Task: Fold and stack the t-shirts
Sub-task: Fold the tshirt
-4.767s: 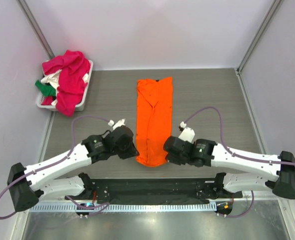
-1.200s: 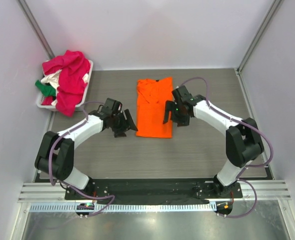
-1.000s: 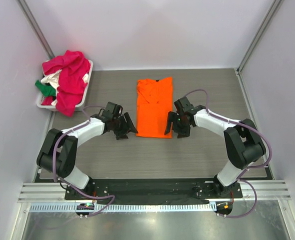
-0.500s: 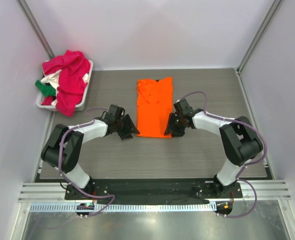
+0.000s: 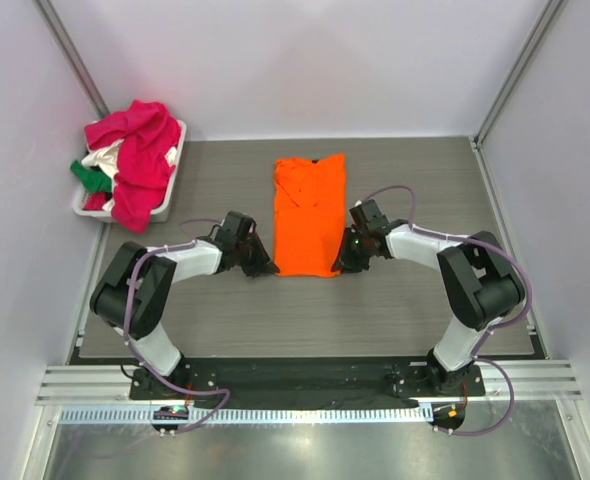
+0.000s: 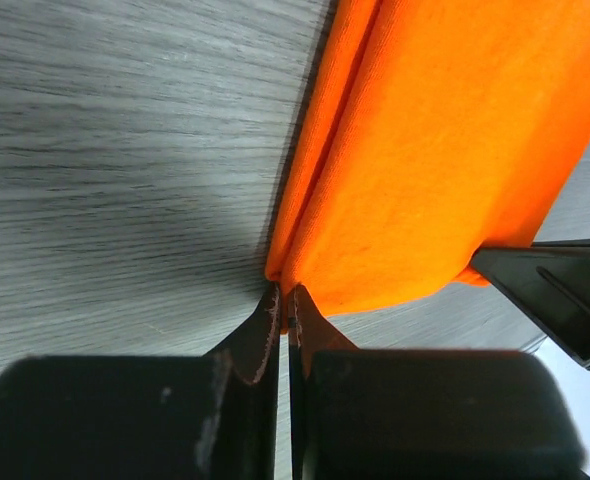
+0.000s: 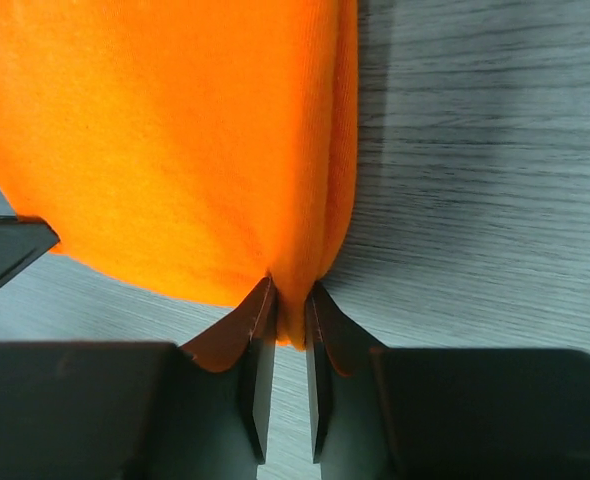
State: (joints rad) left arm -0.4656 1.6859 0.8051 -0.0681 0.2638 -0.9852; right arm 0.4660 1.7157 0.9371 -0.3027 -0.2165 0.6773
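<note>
Top view: the orange t-shirt (image 5: 308, 215) lies folded on the table (image 5: 415, 320). The basket (image 5: 172, 182) at far left holds pink, white and green shirts (image 5: 130, 150).
Left wrist view: my left gripper (image 6: 285, 305) pinches the shirt's near-left corner.
Right wrist view: my right gripper (image 7: 290, 310) is still part open around its near-right corner.

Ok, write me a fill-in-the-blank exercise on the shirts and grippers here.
1. The folded shirt lying on the table is bright ____.
2. The left gripper is ____ on that shirt's near-left corner; the right gripper is still part open around the near-right one.
3. The pink, white and green shirts are heaped in a white ____ at the far left.
Missing words: orange; shut; basket.
</note>
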